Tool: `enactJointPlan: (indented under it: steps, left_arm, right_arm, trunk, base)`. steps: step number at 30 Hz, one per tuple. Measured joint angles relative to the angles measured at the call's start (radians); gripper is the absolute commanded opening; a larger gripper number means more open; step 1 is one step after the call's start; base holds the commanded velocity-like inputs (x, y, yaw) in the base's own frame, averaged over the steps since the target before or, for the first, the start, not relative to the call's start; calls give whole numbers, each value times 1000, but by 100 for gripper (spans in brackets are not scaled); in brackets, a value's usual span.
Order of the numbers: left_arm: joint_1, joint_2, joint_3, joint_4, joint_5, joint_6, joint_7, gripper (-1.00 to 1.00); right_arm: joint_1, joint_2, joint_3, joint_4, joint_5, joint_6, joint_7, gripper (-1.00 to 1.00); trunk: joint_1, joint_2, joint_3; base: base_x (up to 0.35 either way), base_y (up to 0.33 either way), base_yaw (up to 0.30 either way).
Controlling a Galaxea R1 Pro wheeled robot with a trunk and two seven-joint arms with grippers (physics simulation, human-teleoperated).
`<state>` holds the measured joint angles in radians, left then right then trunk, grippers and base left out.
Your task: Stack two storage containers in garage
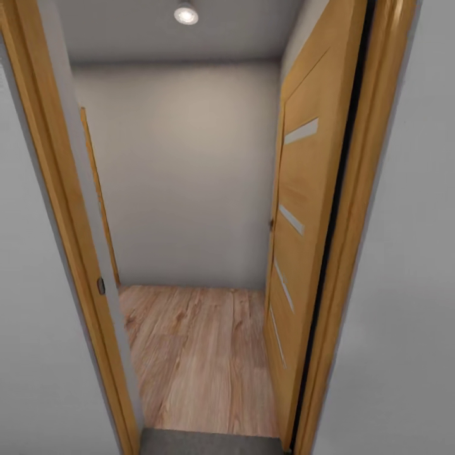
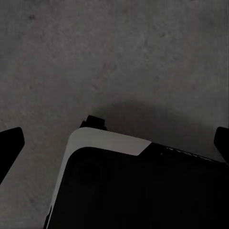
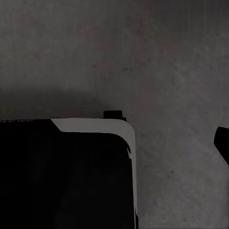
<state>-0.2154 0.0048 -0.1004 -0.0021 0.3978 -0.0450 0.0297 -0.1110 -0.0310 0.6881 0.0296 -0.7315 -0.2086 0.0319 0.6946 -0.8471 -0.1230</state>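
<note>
The storage containers are out of view. The head view looks through a doorway from the dark grey floor [image 1: 208, 443] onto a light wood-plank floor [image 1: 196, 354] in a small grey-walled space. In the left wrist view my left gripper [image 2: 114, 143] hangs open over the speckled concrete floor [image 2: 114, 52], its dark fingertips [image 2: 10, 143] far apart and holding nothing. My right gripper [image 3: 114, 143] also hangs over the concrete floor [image 3: 157, 57]. One fingertip [image 3: 222, 143] shows at the frame's edge, with nothing held.
An orange-wood door [image 1: 303, 208] with pale stripes stands open on the right of the doorway. The door frame [image 1: 69, 208] closes in on both sides. A grey wall [image 1: 189, 177] ends the space ahead. My base's black-and-white corner [image 2: 102, 140] sits below both grippers.
</note>
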Motion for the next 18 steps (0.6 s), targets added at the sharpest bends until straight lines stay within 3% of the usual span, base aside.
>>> enactJointPlan:
  steps: [6, 18]
  left_arm:
    - [0, 0, 0, 0, 0, 0, 0, 100]
    - [0, 0, 0, 0, 0, -2, 0, 100]
  right_arm:
    - [0, 0, 0, 0, 0, 1, 1, 100]
    - [0, 0, 2, 0, 1, 2, 1, 100]
  trunk:
    - [0, 0, 0]
    - [0, 0, 0]
  base:
    - [323, -92, 227]
    - [323, -87, 25]
